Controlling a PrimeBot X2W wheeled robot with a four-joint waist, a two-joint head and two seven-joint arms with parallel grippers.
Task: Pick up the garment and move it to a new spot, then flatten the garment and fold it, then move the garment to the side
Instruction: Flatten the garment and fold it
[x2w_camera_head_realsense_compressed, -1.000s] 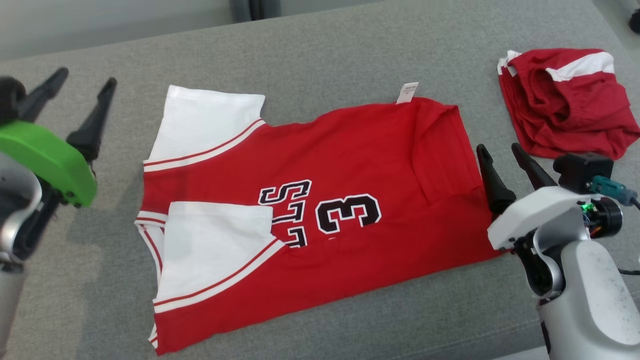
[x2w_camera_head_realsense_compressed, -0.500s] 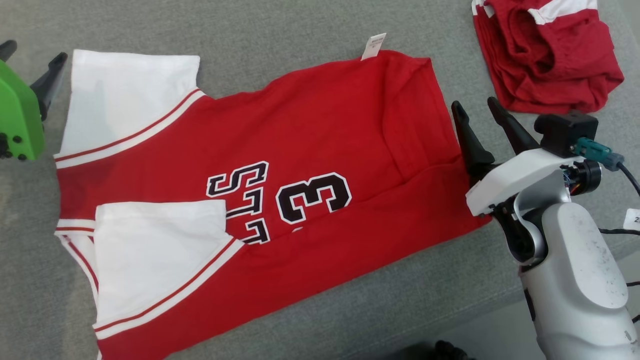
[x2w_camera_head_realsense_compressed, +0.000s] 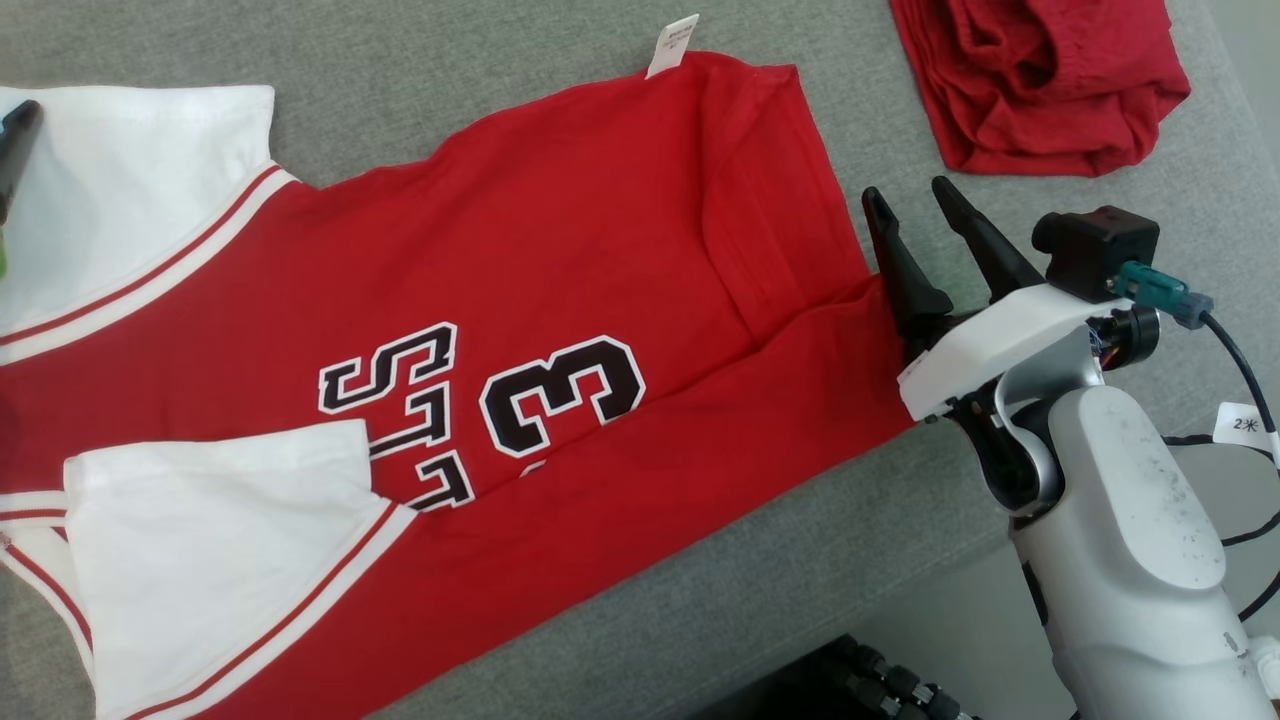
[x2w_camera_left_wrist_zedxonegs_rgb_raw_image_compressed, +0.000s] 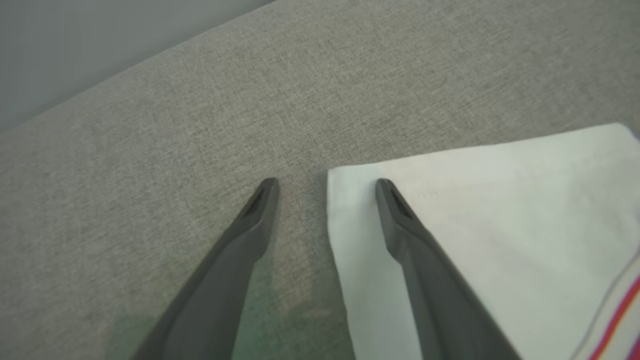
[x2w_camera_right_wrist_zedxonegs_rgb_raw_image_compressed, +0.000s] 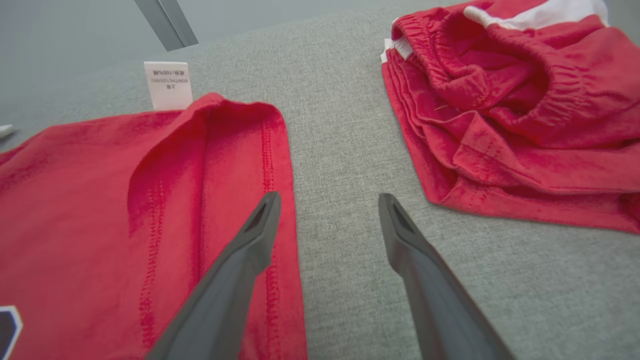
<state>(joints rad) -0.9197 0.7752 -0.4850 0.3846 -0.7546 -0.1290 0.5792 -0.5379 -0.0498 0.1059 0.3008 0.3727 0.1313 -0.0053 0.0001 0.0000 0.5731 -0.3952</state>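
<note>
Looking down from the head cam: red jersey (x2w_camera_head_realsense_compressed: 560, 260) with the big 3, laid out flat across the middle of the grey fabric surface (x2w_camera_head_realsense_compressed: 480, 60), hem toward the right edge. Also spotting a crumpled red shorts pile (x2w_camera_head_realsense_compressed: 1040, 90) up by the far right corner, apart from the jersey. Plus one dark finger (x2w_camera_head_realsense_compressed: 18, 140) poking in at that view's left edge, over the upper white sleeve (x2w_camera_head_realsense_compressed: 130, 190).

Over to the left wrist cam for its owner: left gripper (x2w_camera_left_wrist_zedxonegs_rgb_raw_image_compressed: 325, 185), jaws spread wide, gripping nothing, straddling the corner of that same sleeve, with one tip over white cloth and the other over bare grey. Can't tell whether touching or just hovering.

From the right wrist cam, getting detail too small from above: stitching down the hem, print on the white label (x2w_camera_right_wrist_zedxonegs_rgb_raw_image_compressed: 167, 85), gathered waistband on the shorts. Right gripper (x2w_camera_right_wrist_zedxonegs_rgb_raw_image_compressed: 327, 200) same deal: jaws fully apart and empty, one tip over the hem edge, the other over bare grey between jersey and shorts.
</note>
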